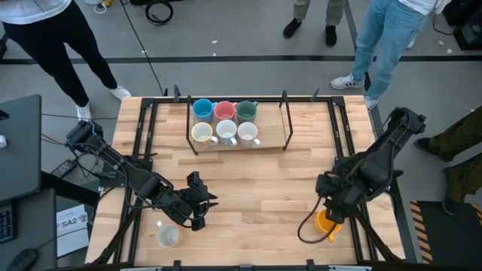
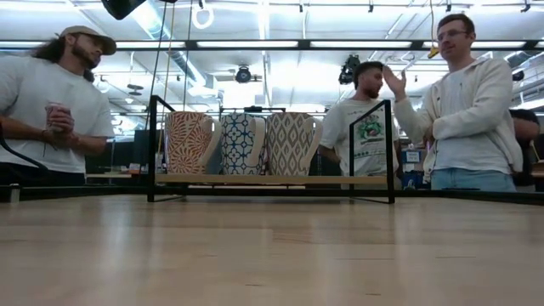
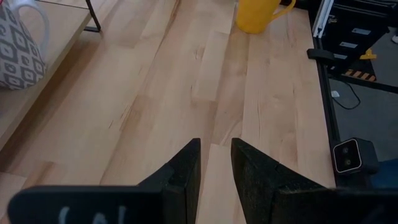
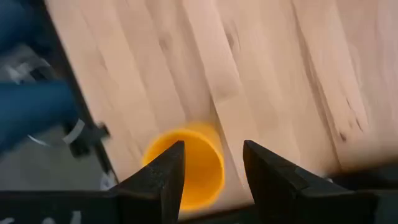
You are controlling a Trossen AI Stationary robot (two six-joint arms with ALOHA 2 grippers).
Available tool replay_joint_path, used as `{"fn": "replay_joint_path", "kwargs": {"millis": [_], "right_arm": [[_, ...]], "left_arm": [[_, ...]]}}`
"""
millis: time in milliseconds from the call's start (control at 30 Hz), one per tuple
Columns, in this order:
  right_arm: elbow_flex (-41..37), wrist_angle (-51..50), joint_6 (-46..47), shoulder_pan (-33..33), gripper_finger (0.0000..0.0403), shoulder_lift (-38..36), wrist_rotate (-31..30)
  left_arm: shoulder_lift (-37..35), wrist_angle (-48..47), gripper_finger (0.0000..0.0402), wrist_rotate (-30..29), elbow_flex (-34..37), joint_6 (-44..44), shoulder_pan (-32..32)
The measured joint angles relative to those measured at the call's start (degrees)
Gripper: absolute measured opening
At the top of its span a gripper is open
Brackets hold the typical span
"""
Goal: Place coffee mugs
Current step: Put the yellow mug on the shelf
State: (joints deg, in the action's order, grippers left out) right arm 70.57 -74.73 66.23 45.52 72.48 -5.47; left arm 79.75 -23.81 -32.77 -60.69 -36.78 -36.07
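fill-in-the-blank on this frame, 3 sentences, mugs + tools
The rack holds ___ mugs in two rows.
The right tool hangs open above the ___ mug by the table's front right edge.
The left tool is open with ___ between its fingers; a pale mug stands near it.

Missing: six; orange; nothing

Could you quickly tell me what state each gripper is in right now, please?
Left gripper: open with a narrow gap, empty, over bare table.
Right gripper: open, holding nothing, poised above the orange mug near the table's edge.
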Motion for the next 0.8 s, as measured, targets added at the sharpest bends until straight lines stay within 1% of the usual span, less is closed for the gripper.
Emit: {"fn": "replay_joint_path", "kwargs": {"millis": [100, 367, 600, 733, 800], "right_arm": [[0.00, -0.27, -0.21, 1.68, 0.0168, 2.57, 2.19], [-0.04, -0.75, -0.46, 5.04, 0.0169, 9.97, 2.37], [-0.07, -1.08, -5.84, 4.77, 0.0169, 14.47, 2.46], [-1.23, -1.29, -7.88, 3.81, 0.0169, 14.96, 2.53], [-2.72, -1.02, -8.14, 3.41, 0.0169, 14.96, 3.75]], "left_arm": [[0.00, 0.00, 0.0096, -0.01, 0.00, 0.01, 0.00], [0.00, 0.00, 0.0096, -0.03, 0.00, 0.05, 0.00], [0.00, 0.00, 0.0096, -0.07, 0.00, 0.07, 0.00], [0.00, 0.00, 0.0096, -0.07, 0.00, 0.07, 0.00], [0.00, -0.02, 0.0096, -0.09, 0.00, 0.07, 0.00]]}}
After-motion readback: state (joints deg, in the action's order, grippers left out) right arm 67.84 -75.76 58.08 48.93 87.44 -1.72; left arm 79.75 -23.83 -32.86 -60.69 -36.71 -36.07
